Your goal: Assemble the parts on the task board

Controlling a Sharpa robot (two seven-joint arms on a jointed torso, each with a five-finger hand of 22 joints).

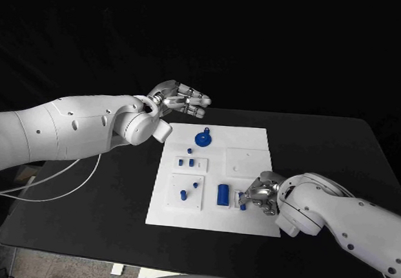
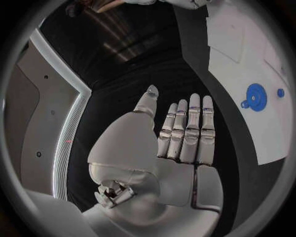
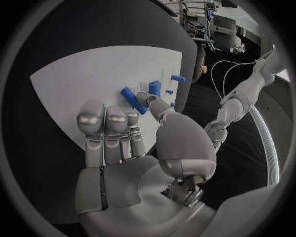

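Bench (image 1: 349,151) surface, black, is seen from the head view with the white task board (image 1: 250,224) laid in its middle. The left hand (image 1: 178,99) is held above the bench just beyond the board's far left corner, touching nothing, its fingers (image 1: 196,101) straight and side by side with nothing in them. A round blue part (image 1: 202,138) is seen on the far portion of the board, small blue pegs (image 1: 190,161) are placed below it, and a blue cylinder (image 1: 223,194) is laid near the board's near edge. The right hand (image 1: 261,194) is lowered onto the near right portion of the board, just beside the cylinder; a small blue part (image 1: 242,205) is seen at its fingertips, though whether it is pinched cannot be told from here. From the left wrist view, the left hand (image 2: 175,140) is shown flat and empty, fingers (image 2: 185,128) extended together and thumb set apart, over the dark bench, with the board (image 2: 246,49) and the round blue part (image 2: 254,95) off to one side. From the right wrist view, the right hand (image 3: 132,140) is seen over the board (image 3: 80,84), fingers (image 3: 108,121) curled forward close together; the thumb tip is placed against a blue peg (image 3: 132,99), with more blue parts (image 3: 162,85) standing just beyond. A firm grip cannot be confirmed.
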